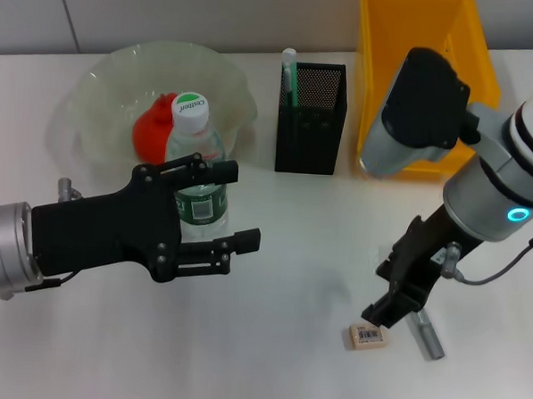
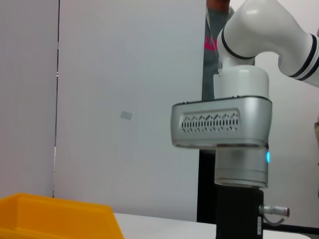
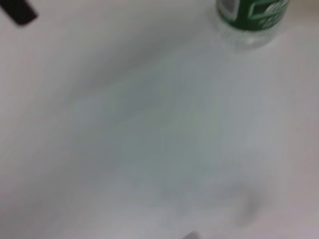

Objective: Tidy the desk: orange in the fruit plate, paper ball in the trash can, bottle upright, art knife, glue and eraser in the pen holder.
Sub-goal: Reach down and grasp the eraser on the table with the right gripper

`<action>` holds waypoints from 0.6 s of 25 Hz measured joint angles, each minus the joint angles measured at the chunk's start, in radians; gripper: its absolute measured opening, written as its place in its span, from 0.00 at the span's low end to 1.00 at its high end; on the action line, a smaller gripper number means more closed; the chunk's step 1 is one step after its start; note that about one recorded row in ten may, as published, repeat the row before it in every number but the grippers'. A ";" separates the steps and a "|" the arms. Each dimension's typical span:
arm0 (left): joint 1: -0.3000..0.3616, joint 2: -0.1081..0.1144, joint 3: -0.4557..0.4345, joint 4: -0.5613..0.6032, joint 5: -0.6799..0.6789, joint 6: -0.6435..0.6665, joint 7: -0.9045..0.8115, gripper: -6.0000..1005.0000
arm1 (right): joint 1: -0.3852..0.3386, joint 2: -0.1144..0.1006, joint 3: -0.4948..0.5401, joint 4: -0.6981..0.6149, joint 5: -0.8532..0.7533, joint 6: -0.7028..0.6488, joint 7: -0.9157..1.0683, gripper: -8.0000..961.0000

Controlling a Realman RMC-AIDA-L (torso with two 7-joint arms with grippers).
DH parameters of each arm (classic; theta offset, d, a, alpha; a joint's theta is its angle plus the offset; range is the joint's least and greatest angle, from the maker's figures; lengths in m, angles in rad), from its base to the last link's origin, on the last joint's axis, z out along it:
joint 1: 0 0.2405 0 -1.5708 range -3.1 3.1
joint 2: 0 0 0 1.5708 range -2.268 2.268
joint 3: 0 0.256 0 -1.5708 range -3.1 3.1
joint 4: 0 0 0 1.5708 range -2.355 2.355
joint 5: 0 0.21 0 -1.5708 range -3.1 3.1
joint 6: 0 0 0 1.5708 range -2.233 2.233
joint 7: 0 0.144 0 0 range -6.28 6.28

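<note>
Beige and barcoded, the small rectangular eraser (image 1: 367, 336) is lying near the desk's (image 1: 277, 343) front edge, just beside my right gripper (image 1: 401, 296), whose fingers I cannot read. My left gripper (image 1: 233, 207) is spreading apart in front of the upright clear plastic bottle (image 1: 194, 173). Right wrist view: bottle base standing on the desk.

Left tool (image 1: 228, 208) extends sideways, fingers spread; right tool (image 1: 384, 306) points down.

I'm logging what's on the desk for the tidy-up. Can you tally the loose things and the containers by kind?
Containers: 3 (fruit plate, pen holder, trash can)
Fruit: 1 (orange, in the plate)
Bottles: 1 (bottle, upright)
Stationery on the desk: 2 (eraser, grey stick)
Total: 7
</note>
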 joint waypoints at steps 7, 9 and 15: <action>-0.001 -0.002 0.001 -0.001 0.000 -0.001 0.001 0.81 | 0.013 0.001 -0.050 0.034 -0.007 -0.018 0.014 0.66; -0.001 -0.003 0.001 -0.001 0.000 -0.001 0.005 0.81 | 0.014 0.002 -0.051 0.039 -0.008 -0.018 0.014 0.66; -0.001 -0.004 0.001 -0.001 0.000 -0.002 0.011 0.81 | 0.016 0.002 -0.052 0.057 -0.009 -0.019 0.014 0.66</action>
